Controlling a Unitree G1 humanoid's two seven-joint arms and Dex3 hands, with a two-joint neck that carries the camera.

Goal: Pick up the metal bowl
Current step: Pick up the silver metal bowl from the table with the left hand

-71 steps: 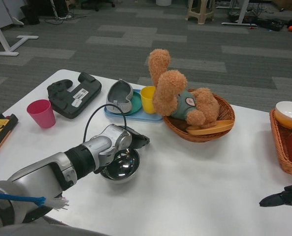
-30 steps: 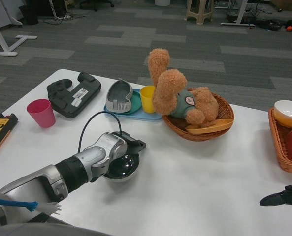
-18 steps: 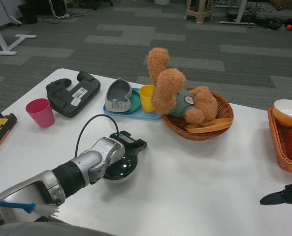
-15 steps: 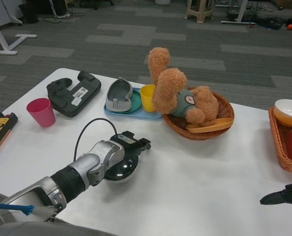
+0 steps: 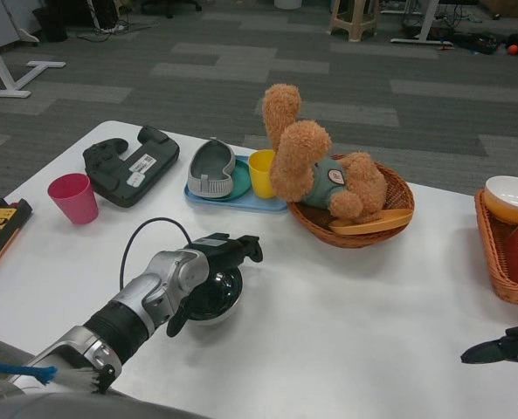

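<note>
Head view: left hand (image 5: 213, 262) reaches forward, fingers spread open over the metal bowl (image 5: 213, 297).

A round polished metal bowl (image 5: 213, 295) is gleaming glossy and mirror-dark on the smooth matt white table (image 5: 355, 305). A fuzzy tan plush teddy bear (image 5: 315, 170) is lying in a rough woven brown wicker basket (image 5: 398, 205). A smooth pink plastic cup (image 5: 73, 198) is looking matt.
</note>
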